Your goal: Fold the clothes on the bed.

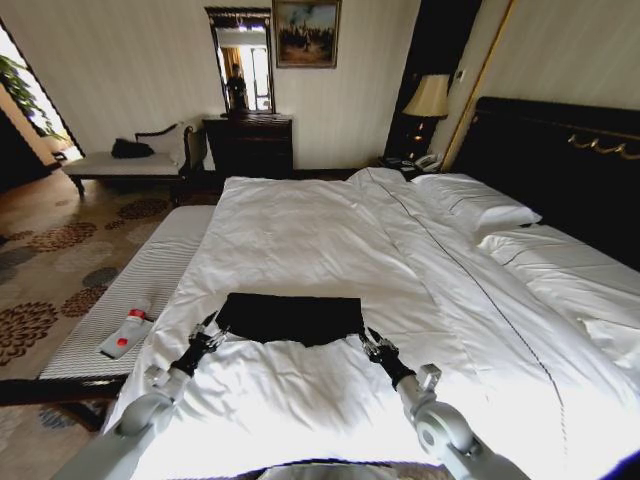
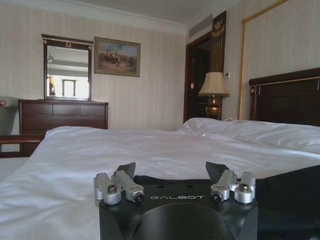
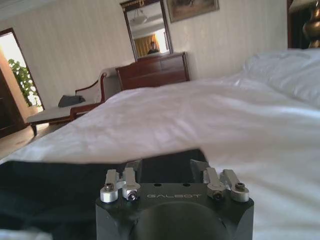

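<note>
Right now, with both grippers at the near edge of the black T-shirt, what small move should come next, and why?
Probably close both grippers on the near corners. The black T-shirt lies flat on the white duvet, the left gripper at its near left corner and the right gripper at its near right corner, fingers apart in both wrist views. Pinching there would allow a fold.

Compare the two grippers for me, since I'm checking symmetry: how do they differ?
The left gripper sits at the black shirt's left near corner; the right gripper sits at its right near corner. The left arm angles in from the bench side, the right from the pillow side. Both sit low on the bed.
</note>
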Robot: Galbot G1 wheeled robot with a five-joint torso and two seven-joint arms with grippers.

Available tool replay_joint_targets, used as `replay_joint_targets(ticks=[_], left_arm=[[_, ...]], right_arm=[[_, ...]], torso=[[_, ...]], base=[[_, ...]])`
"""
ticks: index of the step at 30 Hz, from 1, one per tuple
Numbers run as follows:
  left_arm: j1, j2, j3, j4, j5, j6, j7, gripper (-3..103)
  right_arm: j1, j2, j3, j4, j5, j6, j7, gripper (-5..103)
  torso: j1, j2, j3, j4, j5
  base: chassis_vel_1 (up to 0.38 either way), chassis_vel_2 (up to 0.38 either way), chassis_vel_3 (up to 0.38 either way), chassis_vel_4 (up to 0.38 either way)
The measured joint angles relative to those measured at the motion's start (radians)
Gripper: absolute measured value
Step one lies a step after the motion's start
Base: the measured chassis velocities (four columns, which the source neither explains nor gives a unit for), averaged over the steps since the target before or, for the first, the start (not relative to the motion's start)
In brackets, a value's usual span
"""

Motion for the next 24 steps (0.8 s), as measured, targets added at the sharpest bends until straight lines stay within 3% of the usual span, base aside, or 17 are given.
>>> replay_joint_targets(ticks=[1,3,5,6,8,11,15,19,22,24], left_arm=[[0.005,-0.007,-0.011,-0.018,0.007,0.013,-0.031,90],[0.006,-0.011,-0.016,-0.029,0.012,0.023,-0.052,90],[0.005,-0.02,-0.024,-0.05,0.035,0.043,-0.109,98],[0.005,-0.02,-0.024,-0.05,0.035,0.043,-0.109,98],[0.004,-0.022,-0.034,-0.073,0.086,0.077,-0.199,100],[0.003,0.004,-0.027,-0.115,0.098,0.141,-0.234,100],[-0.015,0.012,0.001,-0.129,0.098,0.159,-0.241,100],[-0.116,0.007,0.103,-0.132,0.092,0.196,-0.266,100],[-0.278,-0.024,0.26,-0.079,0.03,0.237,-0.309,100],[-0.321,-0.035,0.302,-0.045,0.014,0.244,-0.32,100]], right_arm=[[0.023,-0.009,0.002,0.0,0.011,-0.008,0.014,65],[0.038,-0.015,0.002,-0.003,0.017,-0.011,0.02,65],[0.073,-0.028,-0.001,-0.014,0.034,-0.021,0.027,76],[0.073,-0.028,-0.001,-0.014,0.034,-0.021,0.027,76],[0.148,-0.045,-0.036,-0.039,0.055,-0.039,0.028,86],[0.257,-0.047,-0.094,-0.103,0.052,-0.049,0.015,96],[0.305,-0.045,-0.128,-0.145,0.034,-0.046,0.005,99],[0.396,-0.035,-0.219,-0.241,-0.03,-0.018,-0.021,100],[0.446,-0.008,-0.298,-0.309,-0.073,0.001,-0.03,100],[0.457,0.004,-0.321,-0.331,-0.091,0.007,-0.032,100]], torso=[[0.0,0.0,0.0,0.0,0.0],[0.0,0.0,0.0,-0.0001,0.0],[0.0,0.0,0.0,-0.0004,0.0001],[0.0,0.0,0.0,-0.0004,0.0001],[0.0,0.0,0.0,-0.0006,-0.0001],[0.0,0.0,0.0,0.001,0.0007],[0.0,0.0,0.0,0.0001,0.0001],[0.0,0.0,0.0,0.0002,0.0005],[0.0,0.0,0.0,-0.0014,0.0],[0.0,0.0,0.0,-0.001,-0.0003]], base=[[0.0,0.0,0.0,0.0],[0.0,0.0,0.0,0.0],[0.0,0.0,0.0,0.0],[0.0,0.0,0.0,0.0],[0.0,0.0,0.0,0.0],[0.0,0.0,0.0,0.0],[0.0,0.0,0.0,0.0],[0.0,0.0,0.0,0.0],[0.0,0.0,0.0,0.0],[0.0,0.0,0.0,0.0]])
